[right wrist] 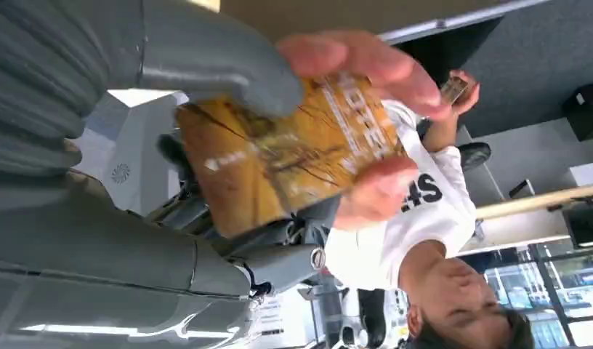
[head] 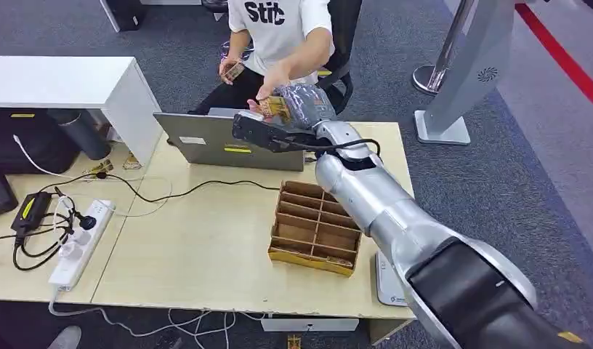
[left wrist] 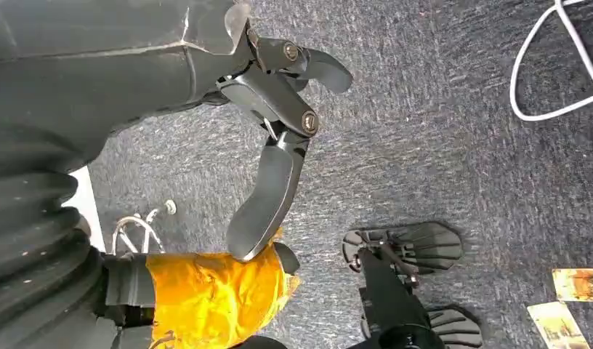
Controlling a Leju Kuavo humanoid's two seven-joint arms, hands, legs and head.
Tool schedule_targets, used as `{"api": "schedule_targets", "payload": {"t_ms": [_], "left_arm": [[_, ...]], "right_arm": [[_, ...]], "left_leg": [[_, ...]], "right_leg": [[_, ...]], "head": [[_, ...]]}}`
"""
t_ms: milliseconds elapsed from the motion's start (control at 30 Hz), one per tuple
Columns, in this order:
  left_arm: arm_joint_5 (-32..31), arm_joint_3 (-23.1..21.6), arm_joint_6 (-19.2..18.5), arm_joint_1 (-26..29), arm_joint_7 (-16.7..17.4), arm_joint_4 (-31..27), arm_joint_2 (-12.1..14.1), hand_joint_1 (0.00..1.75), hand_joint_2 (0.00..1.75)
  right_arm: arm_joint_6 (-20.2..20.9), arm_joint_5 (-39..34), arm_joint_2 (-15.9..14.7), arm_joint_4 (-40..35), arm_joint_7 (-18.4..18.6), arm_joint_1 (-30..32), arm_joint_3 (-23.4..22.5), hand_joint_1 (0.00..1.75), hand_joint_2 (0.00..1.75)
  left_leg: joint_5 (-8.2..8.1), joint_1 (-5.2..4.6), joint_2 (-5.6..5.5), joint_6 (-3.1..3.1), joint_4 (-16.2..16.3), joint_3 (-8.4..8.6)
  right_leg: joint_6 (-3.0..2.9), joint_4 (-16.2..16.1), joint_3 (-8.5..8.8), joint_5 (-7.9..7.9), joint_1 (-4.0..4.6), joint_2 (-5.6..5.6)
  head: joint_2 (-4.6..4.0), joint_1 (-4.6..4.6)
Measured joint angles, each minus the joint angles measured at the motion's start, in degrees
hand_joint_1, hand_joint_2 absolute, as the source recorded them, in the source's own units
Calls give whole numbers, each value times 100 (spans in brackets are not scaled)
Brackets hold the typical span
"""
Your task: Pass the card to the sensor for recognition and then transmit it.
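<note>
My right hand reaches out over the far edge of the table and holds a yellow-brown card. In the right wrist view the card sits under my grey thumb while a seated person's fingers also grip its far end. That person's hand meets the card above the grey flat device standing on the table. My left hand hangs over the carpet with its fingers apart and nothing in it.
A wooden divided card box stands on the table near my right arm. A power strip and cables lie at the left. The person holds another card in the other hand. Two cards lie on the floor.
</note>
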Motion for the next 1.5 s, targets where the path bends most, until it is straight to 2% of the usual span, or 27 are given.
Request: {"api": "schedule_targets", "payload": {"t_ms": [100,200,333,533,733,967,1200,1400,1500], "left_arm": [[17,0,9,2,0,0,-2,0,175],[57,0,31,18,-24,0,0,0,175],[157,0,70,84,-129,0,0,0,175],[334,9,129,275,-319,0,13,0,175],[479,74,168,417,-450,0,46,0,175],[621,192,214,551,-564,0,90,0,175],[743,306,227,680,-673,2,90,0,175],[844,385,280,759,-721,2,92,0,175],[857,396,299,772,-732,2,90,0,175]], "right_arm": [[-76,-94,0,13,-198,1,-24,0,175],[-315,-225,-13,-114,-549,44,-125,0,175],[-400,-319,-150,-774,-810,237,-284,0,175],[-324,-177,-768,-2527,-1016,1058,-328,0,175],[-420,-15,-1528,-3701,-1182,1966,-319,0,175],[-649,-37,-2229,-4467,-1263,2994,-389,0,175],[-877,-153,-2682,-5052,-1265,3967,-641,0,175],[-590,-396,-3038,-5552,-1176,4552,-1126,0,175],[-326,-633,-3169,-5735,-1269,4700,-1322,0,175]], "left_leg": [[-1,0,0,-1,0,-1],[-2,1,-1,-1,-1,-3],[-2,2,1,-1,-1,-2],[-2,-1,-1,0,-1,-3],[-5,0,-3,3,0,-4],[-7,0,-10,6,-1,-6],[-12,0,-8,0,-2,-8],[-16,-1,-7,7,-1,-10],[-16,-1,-7,7,-1,-9]], "right_leg": [[0,-1,-3,-1,0,0],[-1,0,-6,-1,1,-1],[-1,-1,-7,-2,1,0],[0,-9,-4,-1,1,-4],[1,-14,0,-1,1,-9],[4,-15,0,-5,1,-15],[4,-15,-3,-7,1,-14],[5,-15,-2,-6,0,-14],[6,-15,-2,-5,0,-13]], "head": [[0,0],[0,-2],[0,0],[0,-2],[0,0],[0,0],[0,0],[0,0],[0,0]]}}
